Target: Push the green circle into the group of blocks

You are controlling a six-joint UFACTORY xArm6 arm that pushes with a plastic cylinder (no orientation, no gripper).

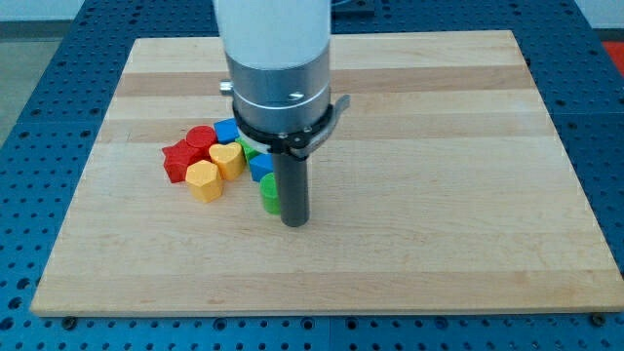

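The green circle [269, 194] lies on the wooden board [439, 195], at the lower right end of a cluster of blocks. My tip [294, 223] is right beside it on its right, touching or nearly touching it. The cluster to the view's left holds a red star-like block [178, 161], a red cylinder [201, 139], a yellow heart [227, 159], a yellow hexagon [204, 180], a blue block [227, 130], another blue block [260, 166] just above the green circle, and a green block [249, 150] partly hidden by the arm.
The arm's white and grey body [278, 68] hangs over the board's upper middle and hides part of the cluster. Blue perforated table surface [29, 117] surrounds the board.
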